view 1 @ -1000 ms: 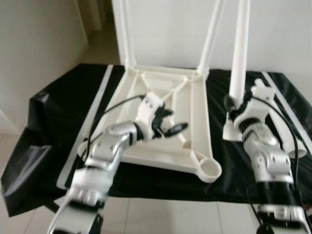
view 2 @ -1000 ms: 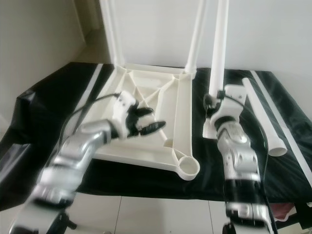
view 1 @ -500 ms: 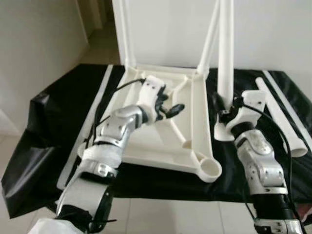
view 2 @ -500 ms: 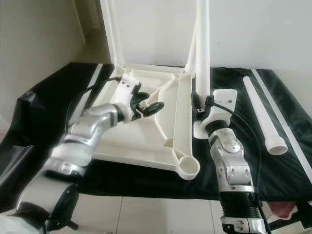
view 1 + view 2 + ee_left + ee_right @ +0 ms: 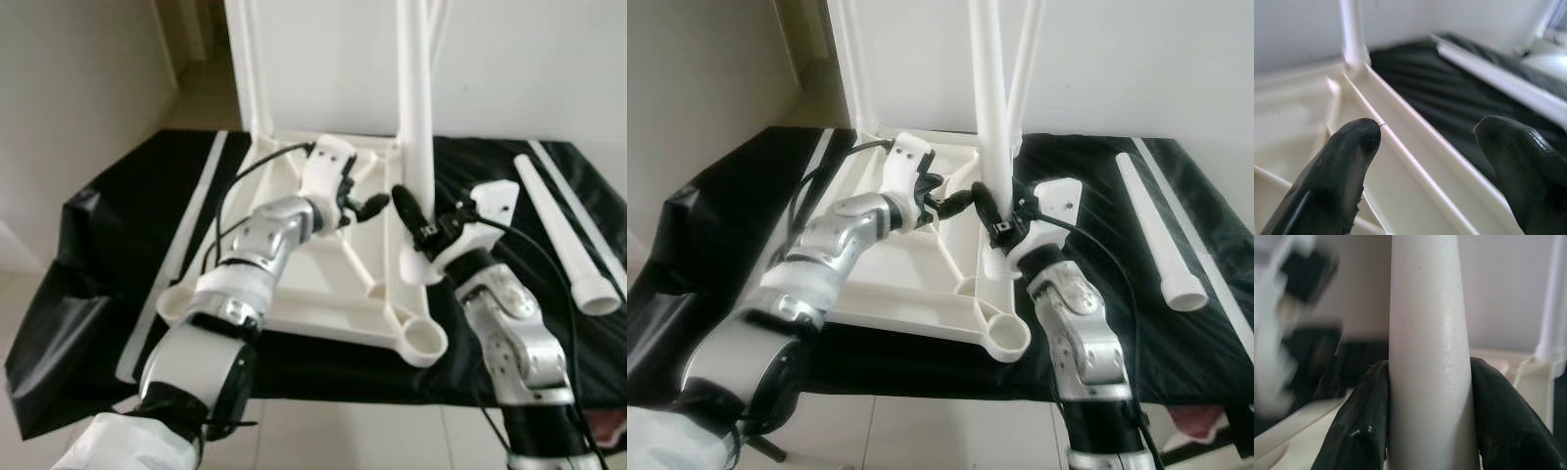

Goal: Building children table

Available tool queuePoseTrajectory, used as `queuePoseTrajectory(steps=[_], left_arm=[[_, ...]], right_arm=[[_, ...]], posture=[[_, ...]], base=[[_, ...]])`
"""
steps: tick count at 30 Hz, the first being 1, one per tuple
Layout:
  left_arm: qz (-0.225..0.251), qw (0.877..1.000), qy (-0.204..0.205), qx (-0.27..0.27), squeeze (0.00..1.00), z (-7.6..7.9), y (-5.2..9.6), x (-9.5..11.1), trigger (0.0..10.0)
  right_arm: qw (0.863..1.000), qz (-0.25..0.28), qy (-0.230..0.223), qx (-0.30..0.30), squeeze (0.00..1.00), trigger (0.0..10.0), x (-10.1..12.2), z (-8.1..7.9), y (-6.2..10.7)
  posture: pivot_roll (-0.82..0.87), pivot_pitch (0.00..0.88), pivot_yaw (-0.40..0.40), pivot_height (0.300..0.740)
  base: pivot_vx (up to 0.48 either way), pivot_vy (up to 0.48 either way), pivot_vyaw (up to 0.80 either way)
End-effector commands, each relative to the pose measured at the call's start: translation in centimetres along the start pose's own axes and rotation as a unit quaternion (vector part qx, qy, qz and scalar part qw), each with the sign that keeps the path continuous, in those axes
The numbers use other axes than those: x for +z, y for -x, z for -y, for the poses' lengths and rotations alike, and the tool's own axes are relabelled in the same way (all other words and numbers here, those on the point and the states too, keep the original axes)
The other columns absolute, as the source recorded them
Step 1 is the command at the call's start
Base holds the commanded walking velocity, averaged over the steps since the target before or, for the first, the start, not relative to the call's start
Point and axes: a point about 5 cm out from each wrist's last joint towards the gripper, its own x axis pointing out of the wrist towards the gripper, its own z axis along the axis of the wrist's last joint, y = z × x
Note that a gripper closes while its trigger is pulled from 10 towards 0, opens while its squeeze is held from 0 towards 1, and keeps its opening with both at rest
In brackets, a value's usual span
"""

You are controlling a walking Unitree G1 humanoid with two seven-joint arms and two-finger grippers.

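Upturned white table top (image 5: 294, 284) lies on black cloth (image 5: 118, 225), two legs already standing at far corners, tops cut off by frame. Right gripper (image 5: 1427, 421) clamps upright loose leg (image 5: 415, 117) over top's right rail. Left gripper (image 5: 1425, 147), fingers spread and holding nothing, hovers above top's ribs. Spare leg (image 5: 568, 235) lies on cloth, far right. No legible writing anywhere.

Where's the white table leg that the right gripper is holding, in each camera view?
Left eye view: the held table leg stands upright right of centre, over the upturned tabletop's near right side.
Right eye view: held table leg upright at centre, pinched by the right gripper.
Left wrist view: I can't pick it out.
Right wrist view: a thick white column between the black fingers.
Shared landmark: the far right attached leg.
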Motion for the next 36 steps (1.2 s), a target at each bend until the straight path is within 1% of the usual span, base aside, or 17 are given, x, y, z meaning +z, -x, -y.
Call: queuePoseTrajectory(steps=[1, 3, 6, 7, 10, 11, 12, 15, 17, 20, 29, 36], left_arm=[[0.010, 1.000, 0.007, -0.001, 0.00, 0.0, -0.2, 0.5, 10.0], [0.011, 1.000, 0.009, 0.000, 0.00, 0.0, -0.2, 0.7, 10.0], [0.046, 0.997, 0.050, -0.047, 0.00, 0.3, -0.3, 2.4, 10.0], [0.046, 0.997, 0.050, -0.047, 0.00, 0.3, -0.3, 2.4, 10.0], [0.063, 0.992, 0.053, -0.094, 0.00, 1.4, -0.5, 3.4, 10.0], [0.068, 0.989, 0.053, -0.118, 0.00, 2.1, -0.7, 3.6, 10.0], [0.070, 0.989, 0.051, -0.124, 0.00, 2.3, -0.7, 3.7, 10.0], [0.072, 0.988, 0.049, -0.129, 0.00, 2.5, -0.8, 3.8, 10.0], [0.073, 0.986, 0.058, -0.135, 0.00, 2.7, -0.9, 4.0, 10.0], [0.075, 0.986, 0.060, -0.140, 0.00, 2.9, -1.0, 4.4, 10.0], [0.087, 0.982, 0.064, -0.153, 0.00, 3.5, -0.9, 4.9, 10.0], [0.094, 0.980, 0.065, -0.163, 0.00, 4.0, -0.9, 5.6, 10.0]], right_arm=[[1.000, 0.010, -0.007, 0.016, 0.00, 10.0, 0.5, -0.5, 0.1], [1.000, 0.008, -0.007, 0.018, 0.00, 10.0, 0.5, -0.5, 0.2], [0.999, -0.020, -0.009, 0.039, 0.00, 10.0, -0.4, -0.7, 1.0], [0.999, -0.020, -0.009, 0.039, 0.00, 10.0, -0.4, -0.7, 1.0], [0.998, -0.026, -0.010, 0.051, 0.00, 10.0, -0.6, -0.8, 0.9], [0.998, -0.031, -0.008, 0.062, 0.00, 10.0, -0.7, -0.9, 0.7], [0.997, -0.033, -0.007, 0.065, 0.00, 10.0, -0.7, -0.9, 0.6], [0.997, -0.035, -0.007, 0.068, 0.00, 10.0, -0.7, -0.9, 0.5], [0.997, -0.036, -0.002, 0.070, 0.00, 10.0, -0.8, -0.9, 0.4], [0.996, -0.039, 0.003, 0.076, 0.00, 10.0, -0.9, -0.9, 0.0], [0.996, -0.045, -0.003, 0.078, 0.00, 10.0, -1.2, -0.8, -0.2], [0.997, -0.040, -0.010, 0.073, 0.00, 10.0, -1.2, -0.8, -0.9]], posture=[[-0.04, 0.000, 0.023, 0.740], [-0.04, 0.000, 0.025, 0.740], [-0.05, 0.000, 0.031, 0.740], [-0.05, 0.000, 0.031, 0.740], [-0.05, 0.000, 0.037, 0.740], [-0.05, 0.000, 0.040, 0.740], [-0.05, 0.000, 0.040, 0.740], [-0.05, 0.000, 0.040, 0.740], [-0.05, 0.000, 0.039, 0.740], [-0.05, 0.000, 0.042, 0.740], [-0.05, 0.000, 0.042, 0.740], [-0.05, 0.000, 0.043, 0.740]], base=[[0.000, 0.000, 0.00], [0.000, 0.000, 0.00], [0.000, 0.000, 0.00], [0.000, 0.000, 0.00], [0.000, 0.000, 0.00], [0.000, 0.000, 0.00], [0.000, 0.000, 0.00], [0.000, 0.000, 0.00], [0.000, 0.000, 0.00], [0.000, 0.000, 0.00], [0.000, 0.000, 0.00], [0.000, 0.000, 0.00]])
